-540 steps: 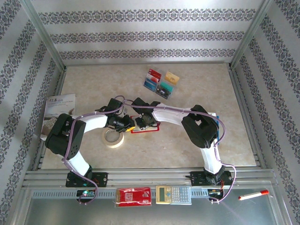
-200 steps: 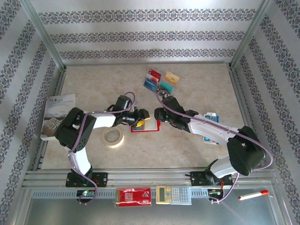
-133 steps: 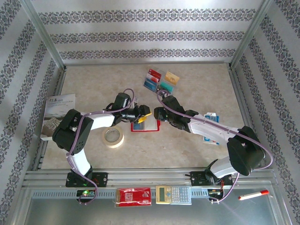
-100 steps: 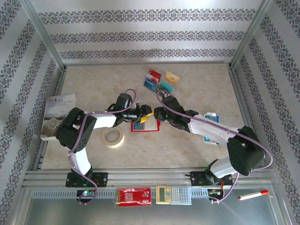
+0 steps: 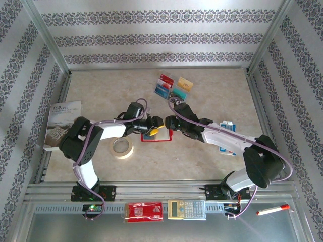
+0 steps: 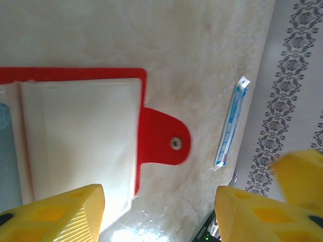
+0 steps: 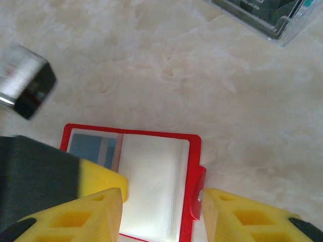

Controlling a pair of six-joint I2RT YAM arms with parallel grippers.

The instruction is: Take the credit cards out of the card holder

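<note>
Open card holder (image 5: 160, 137) lies flat on the table (image 5: 101, 96), long axis left to right, under both grippers. Left gripper (image 6: 159, 204) and right gripper (image 7: 161, 201) stand parted and empty. The blue card (image 7: 92, 147) sits on the left arm's side.

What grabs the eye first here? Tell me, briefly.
An open red card holder lies mid-table, with the left pincer and right pincer both open just above its pockets. Farther back, four colourful cards lie in a cluster.
</note>
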